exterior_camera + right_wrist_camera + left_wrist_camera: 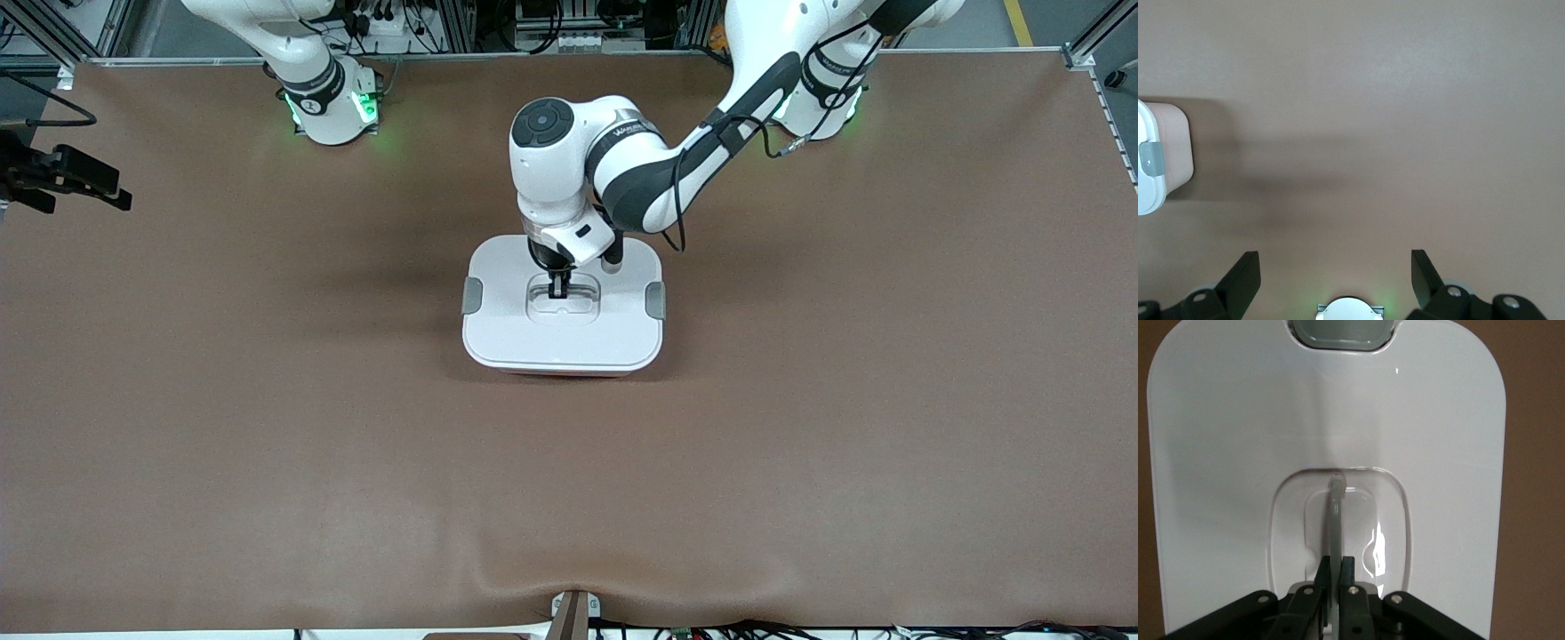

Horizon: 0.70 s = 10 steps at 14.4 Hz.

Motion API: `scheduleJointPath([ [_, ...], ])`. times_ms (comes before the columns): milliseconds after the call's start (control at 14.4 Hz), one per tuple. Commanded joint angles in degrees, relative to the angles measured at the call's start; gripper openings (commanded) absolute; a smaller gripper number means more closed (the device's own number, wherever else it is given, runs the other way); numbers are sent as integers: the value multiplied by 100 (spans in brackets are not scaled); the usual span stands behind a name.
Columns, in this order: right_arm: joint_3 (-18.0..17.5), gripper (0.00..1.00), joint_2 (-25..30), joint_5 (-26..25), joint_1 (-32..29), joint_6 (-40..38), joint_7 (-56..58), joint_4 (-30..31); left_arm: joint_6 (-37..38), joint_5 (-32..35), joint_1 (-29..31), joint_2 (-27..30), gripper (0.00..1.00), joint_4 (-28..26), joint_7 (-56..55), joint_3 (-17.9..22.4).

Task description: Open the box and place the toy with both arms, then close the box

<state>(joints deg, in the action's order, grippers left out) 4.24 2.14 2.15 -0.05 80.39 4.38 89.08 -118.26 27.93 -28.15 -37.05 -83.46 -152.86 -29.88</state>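
The left white jointed robot arm comes in from the upper right of the front view, bends at its dark grey elbow and turns its wrist straight down over the middle of the frame, so that the left tool (559, 292) dips into the recessed handle well (563, 300) in the top of the box. In the left wrist view the left tool (1335, 577) has its two black fingers (1321, 577) drawn close together on either side of the thin grey handle bar (1335, 520), which stands up between them; they are clenched on it or very nearly so. The box is a rectangular tub with a white rounded-corner lid (563, 307) on it, a sliver of pink plastic wall (560, 372) showing under the lid's lower edge, and it sits on the brown tabletop (267, 400) at the centre of the front view, directly beneath the left arm's wrist. A grey side clip (472, 296) lies against each short end of the lid. The right arm waits near its green-lit base at the upper left of the front view; in the right wrist view the right tool (1335, 273) hangs over bare tabletop with its fingers (1245, 273) spread wide and nothing between them, and the box's pale pink corner (1175, 150) with one grey clip (1151, 159) shows at the middle left edge of that frame, well apart from it.
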Motion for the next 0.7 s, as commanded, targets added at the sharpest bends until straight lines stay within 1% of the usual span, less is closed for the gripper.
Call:
scheduleJointPath([
  [0, -63, 100, -38, -92, -57, -76, -77, -101, 40, -51, 64, 14, 84, 49, -6, -9],
  [70, -63, 100, -38, -92, -57, -76, -77, -101, 66, -51, 73, 75, 100, 58, -6, -9],
  [279, -63, 100, -38, -84, -48, -85, -77, -101, 75, -59, 73, 110, 100, 137, 2, -26],
  [627, -63, 100, -38, -84, -57, -76, -77, -101, 101, -138, 73, 356, 100, 146, 28, -53],
])
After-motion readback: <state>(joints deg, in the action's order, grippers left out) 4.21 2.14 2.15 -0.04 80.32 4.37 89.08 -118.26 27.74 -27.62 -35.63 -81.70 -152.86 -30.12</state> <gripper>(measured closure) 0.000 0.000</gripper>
